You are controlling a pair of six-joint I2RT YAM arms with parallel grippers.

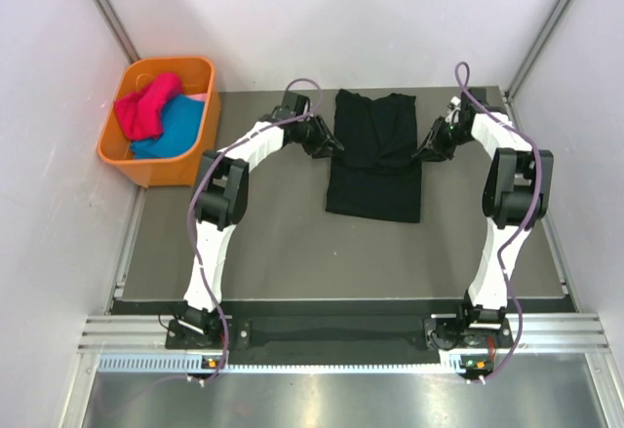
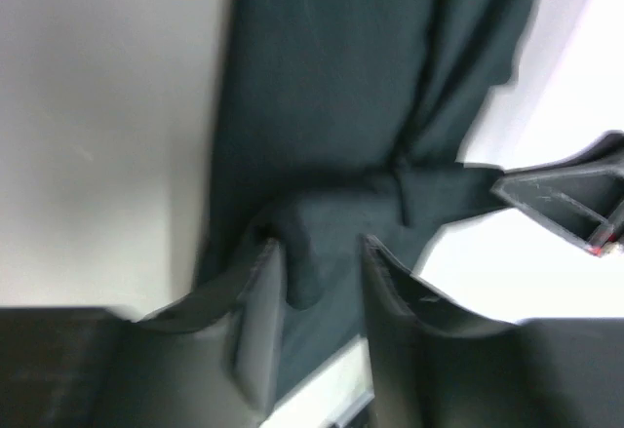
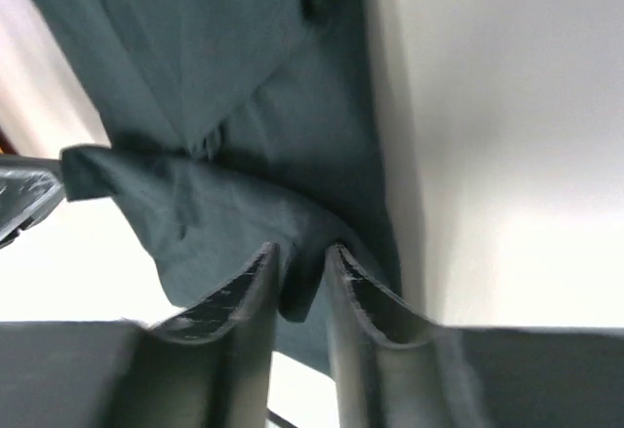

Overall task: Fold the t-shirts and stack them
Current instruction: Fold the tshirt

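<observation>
A black t-shirt (image 1: 375, 170) lies flat at the back middle of the grey table, its upper part narrower than its lower part. My left gripper (image 1: 327, 145) is at its left edge and my right gripper (image 1: 427, 148) at its right edge, about level with each other. In the left wrist view the shirt (image 2: 322, 87) has a raised fold between my left gripper's (image 2: 320, 248) jaws, which stand apart with the fold filling only part of the gap. In the right wrist view my right gripper (image 3: 302, 252) is opening around a fold of the shirt (image 3: 195, 48).
An orange basket (image 1: 156, 170) stands at the back left of the table, holding a red garment (image 1: 146, 104) and a blue garment (image 1: 171, 134). White walls close in the sides and back. The table's grey surface (image 1: 292, 252) runs toward the arm bases.
</observation>
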